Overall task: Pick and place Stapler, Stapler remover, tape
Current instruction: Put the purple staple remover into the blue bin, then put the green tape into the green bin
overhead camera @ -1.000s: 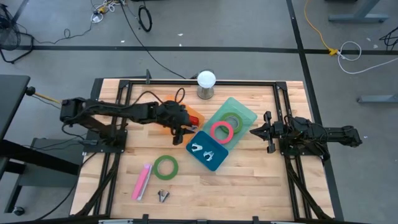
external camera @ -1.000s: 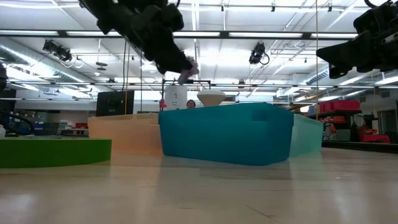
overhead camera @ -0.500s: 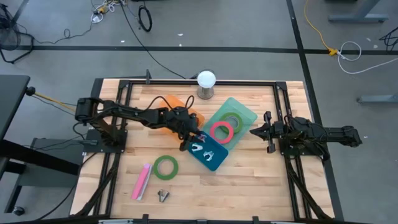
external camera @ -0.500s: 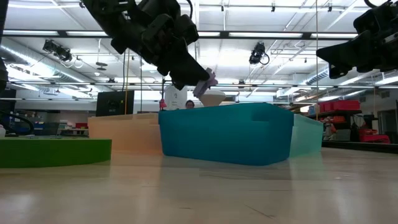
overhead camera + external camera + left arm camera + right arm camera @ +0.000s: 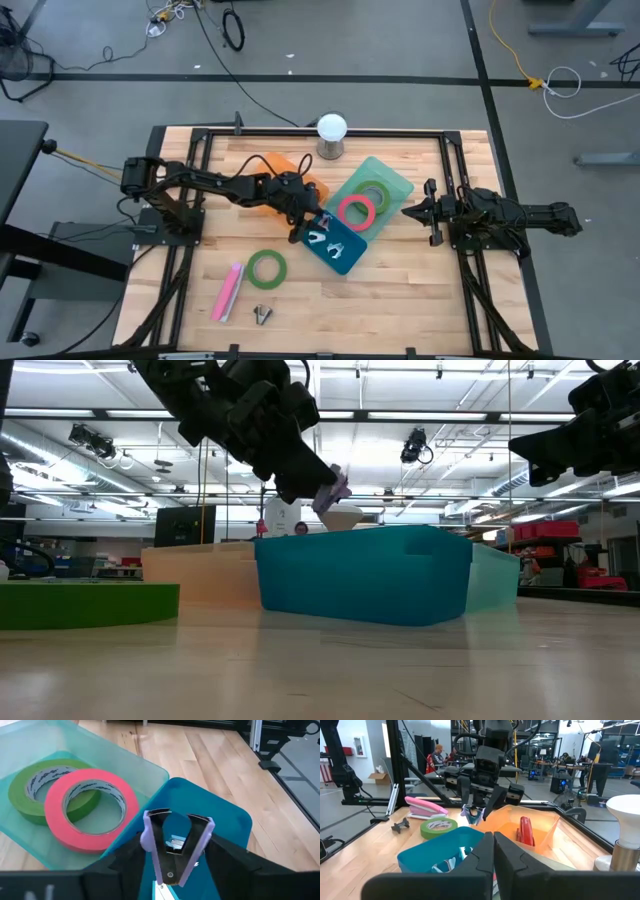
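My left gripper (image 5: 312, 228) hangs over the far-left corner of the blue bin (image 5: 340, 255), shut on a lavender stapler remover (image 5: 175, 842). Two more removers lie in that bin. Pink tape (image 5: 356, 210) leans on green tape (image 5: 374, 193) in the teal bin (image 5: 395, 180). A red stapler (image 5: 525, 830) lies in the orange bin (image 5: 280, 163). On the table lie a green tape roll (image 5: 267, 268), a pink stapler (image 5: 228, 290) and a dark remover (image 5: 262, 315). My right gripper (image 5: 410, 212) waits shut at the right. My left gripper pinches the stapler remover by its two lavender sides (image 5: 148, 837) between its two fingers (image 5: 131, 857). The fingers slant down from the table's left. The remover is lifted clear above the blue bin, its hinge end toward the gripper and its metal claws (image 5: 159, 814) pointing away.
A lamp with a white bulb (image 5: 331, 128) stands at the table's far edge. Black frame rails (image 5: 320, 131) run along the table's borders. People stand in the room beyond the table. Bare wood lies near the front right.
My left gripper has gone from beside the orange bin toward the table's right and near edge and down, tipping lower, carrying the lavender remover over the blue bin's corner. In the last half second it has kept still.
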Controlling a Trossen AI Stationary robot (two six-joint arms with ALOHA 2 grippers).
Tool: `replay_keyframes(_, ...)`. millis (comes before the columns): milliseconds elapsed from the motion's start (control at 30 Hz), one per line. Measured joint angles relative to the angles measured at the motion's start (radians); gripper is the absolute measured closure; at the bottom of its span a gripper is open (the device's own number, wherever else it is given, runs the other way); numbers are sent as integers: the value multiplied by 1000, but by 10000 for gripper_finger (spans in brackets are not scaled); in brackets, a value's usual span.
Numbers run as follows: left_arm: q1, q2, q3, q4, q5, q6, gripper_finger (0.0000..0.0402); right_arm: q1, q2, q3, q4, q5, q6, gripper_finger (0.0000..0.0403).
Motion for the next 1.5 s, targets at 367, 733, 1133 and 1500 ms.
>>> replay_keyframes(367,-2,0,0,0,0,-1,118,0,0,0,0,0,0,392)
replay_keyframes(733,-4,-86,0,-80,4,4,115,0,0,0,0,0,0,392)
replay_keyframes(1133,-24,-253,1,-528,-10,-46,116,0,0,0,0,0,0,392)
replay_keyframes(1500,-137,-361,1,-819,-69,-224,116,0,0,0,1,-1,0,392)
